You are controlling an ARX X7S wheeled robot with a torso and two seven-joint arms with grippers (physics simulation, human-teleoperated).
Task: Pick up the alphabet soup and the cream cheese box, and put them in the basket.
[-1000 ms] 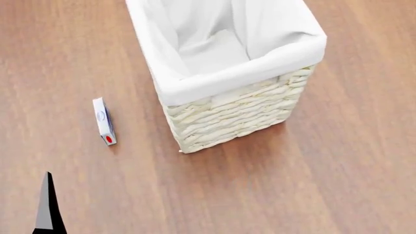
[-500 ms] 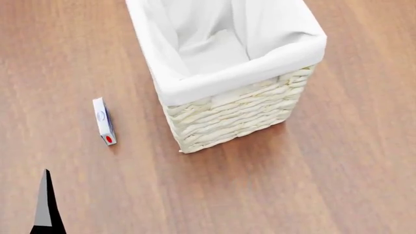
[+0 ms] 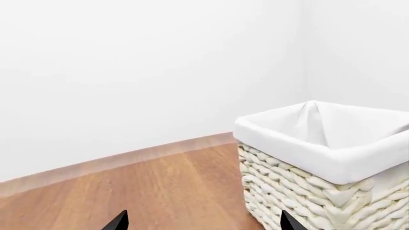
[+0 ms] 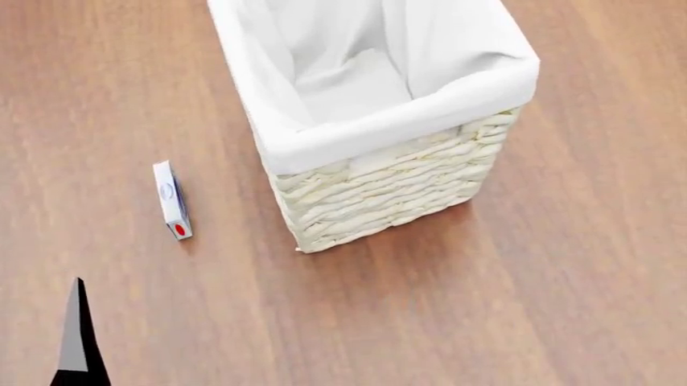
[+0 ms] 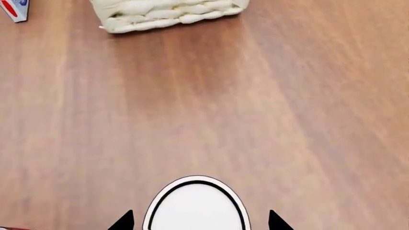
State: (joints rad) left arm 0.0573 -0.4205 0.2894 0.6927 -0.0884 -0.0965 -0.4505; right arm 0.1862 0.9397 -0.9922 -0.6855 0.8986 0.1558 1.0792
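Left fingers (image 4: 77, 334) edged up, apart; right fingers (image 5: 198, 220) apart above alphabet soup (image 5: 197, 206)

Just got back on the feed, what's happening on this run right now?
The right gripper is open just above a pale-lidded can, presumably the alphabet soup, standing on the wooden floor short of the basket. The basket looks empty in the part that shows. The cream cheese box lies untouched on the floor to the basket's left. The left gripper is empty, jaws apart, looking at the basket's side.
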